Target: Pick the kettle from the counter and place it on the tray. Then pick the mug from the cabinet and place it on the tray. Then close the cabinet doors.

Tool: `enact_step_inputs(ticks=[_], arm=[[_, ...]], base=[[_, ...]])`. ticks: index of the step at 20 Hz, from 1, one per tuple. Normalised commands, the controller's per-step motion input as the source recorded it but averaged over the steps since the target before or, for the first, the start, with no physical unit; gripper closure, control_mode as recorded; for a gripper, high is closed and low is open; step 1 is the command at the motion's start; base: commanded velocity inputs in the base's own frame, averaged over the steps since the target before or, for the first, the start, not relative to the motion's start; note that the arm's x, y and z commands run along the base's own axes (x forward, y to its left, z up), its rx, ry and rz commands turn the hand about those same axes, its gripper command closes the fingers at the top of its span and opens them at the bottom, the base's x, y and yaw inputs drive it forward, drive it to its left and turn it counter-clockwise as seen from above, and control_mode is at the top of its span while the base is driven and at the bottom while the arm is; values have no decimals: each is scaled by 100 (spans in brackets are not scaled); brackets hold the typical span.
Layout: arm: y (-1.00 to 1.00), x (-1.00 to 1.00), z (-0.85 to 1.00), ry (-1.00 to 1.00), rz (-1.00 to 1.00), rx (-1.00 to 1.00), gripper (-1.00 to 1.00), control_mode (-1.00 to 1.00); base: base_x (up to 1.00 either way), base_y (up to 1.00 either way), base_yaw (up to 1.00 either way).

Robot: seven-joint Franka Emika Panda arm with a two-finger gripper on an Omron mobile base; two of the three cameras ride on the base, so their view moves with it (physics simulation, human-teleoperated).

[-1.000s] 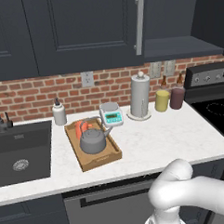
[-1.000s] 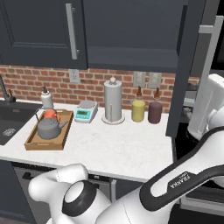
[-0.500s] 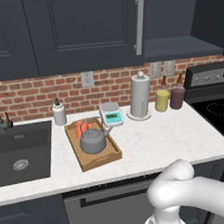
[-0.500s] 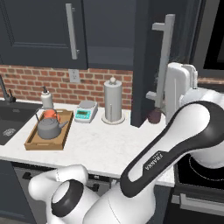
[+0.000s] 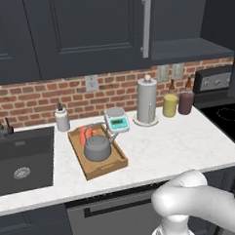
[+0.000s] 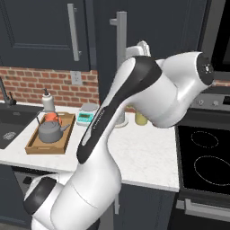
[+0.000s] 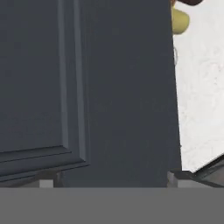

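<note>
In the left base view we found the kettle [image 5: 97, 148] and the orange-red mug [image 5: 84, 134] both resting in the wooden tray [image 5: 116, 163] on the counter [image 5: 179, 140], the mug just behind the kettle, so we judged the two placing steps done and the closing of the cabinet doors to be the step in hand. In the right base view the arm [image 6: 148, 90] reached up beside a door [image 6: 108, 49] that stood partly open, its bar handle [image 6: 119, 40] facing the camera. In the hand view a panelled door face [image 7: 87, 87] lay directly ahead of the gripper [image 7: 109, 177], whose fingertips stood spread wide and gripped nothing. The next move, in our judgement, called for pressing the door leftward until shut
</note>
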Motion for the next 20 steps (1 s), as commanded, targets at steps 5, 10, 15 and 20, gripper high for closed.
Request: enact_step_inputs(ticks=[5, 10, 15, 20], arm=[[91, 52, 18, 24, -16, -7, -100, -100], [86, 51, 0, 10, -15, -4, -100, -100], [66, 55, 0, 3, -10, 0, -100, -100], [54, 62, 0, 0, -9, 0, -100, -100]], base=[[0, 0, 0], [0, 0, 0], [0, 0, 0], [0, 0, 0]])
